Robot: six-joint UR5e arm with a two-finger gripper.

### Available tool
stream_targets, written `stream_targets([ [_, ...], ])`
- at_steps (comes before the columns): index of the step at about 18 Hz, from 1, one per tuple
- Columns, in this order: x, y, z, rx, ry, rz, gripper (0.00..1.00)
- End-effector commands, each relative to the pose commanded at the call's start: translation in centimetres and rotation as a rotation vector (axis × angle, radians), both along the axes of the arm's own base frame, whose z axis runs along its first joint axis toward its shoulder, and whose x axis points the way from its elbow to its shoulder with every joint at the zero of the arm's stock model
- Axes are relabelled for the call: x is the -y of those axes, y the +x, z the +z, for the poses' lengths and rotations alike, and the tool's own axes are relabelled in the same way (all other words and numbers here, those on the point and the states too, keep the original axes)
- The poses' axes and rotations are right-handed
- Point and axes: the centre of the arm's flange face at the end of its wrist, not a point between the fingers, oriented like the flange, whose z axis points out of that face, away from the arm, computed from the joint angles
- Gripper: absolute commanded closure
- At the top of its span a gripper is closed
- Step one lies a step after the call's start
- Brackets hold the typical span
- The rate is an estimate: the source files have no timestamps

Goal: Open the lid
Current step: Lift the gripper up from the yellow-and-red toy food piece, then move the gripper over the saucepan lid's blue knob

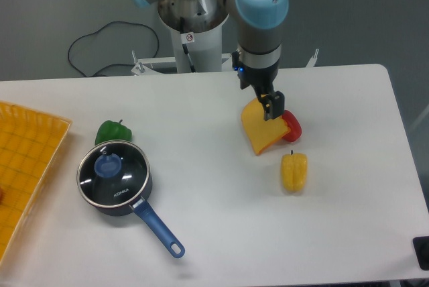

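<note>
The round glass lid (124, 183) with a silver rim and a blue knob (107, 164) sits closed on the dark blue saucepan (142, 201) at the front left of the table. The pan's long blue handle (159, 229) points toward the front right. My gripper (272, 107) hangs far to the right of the pan, near the table's middle back. It is high above the table, in view over an orange wedge-shaped object (260, 131). Its dark fingers point down and their gap is not visible. Nothing of the lid is hidden.
A green pepper (112, 131) lies just behind the pan. A red pepper (293, 127) and a yellow pepper (293, 171) lie by the orange object. An orange mesh tray (27, 159) is at the left edge. A black object (422, 252) is at the front right corner.
</note>
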Motion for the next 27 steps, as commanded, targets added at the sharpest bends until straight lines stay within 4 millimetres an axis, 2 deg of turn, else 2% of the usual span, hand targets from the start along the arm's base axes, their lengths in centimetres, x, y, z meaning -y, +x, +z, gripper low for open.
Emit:
stream_targets([
  [2,-1.1,0.9,0.0,-0.003,0.002,0.089,0.0],
  [6,-3.5,3.4,0.0,-0.005,0.004,0.134,0.0],
  [13,-7.2,7.5,0.2,-0.018,0.07,0.411,0.0],
  [15,-8.3,9.2,-0.9,-0.008,0.059,0.437,0.0],
  [17,-9.1,10.0,-1.9,-0.005,0.037,0.444,0.0],
  [19,-9.6,10.5,-2.2,0.002,0.043,0.548,0.0],
  [21,-11.1,12.0,-2.7,-0.001,0.057,0.606,0.0],
  [24,-13.0,13.2,-3.1,0.033,0.102,0.806,0.0],
  [27,-14.6,14.7,-3.5,0.05,0.129,0.908,0.0],
])
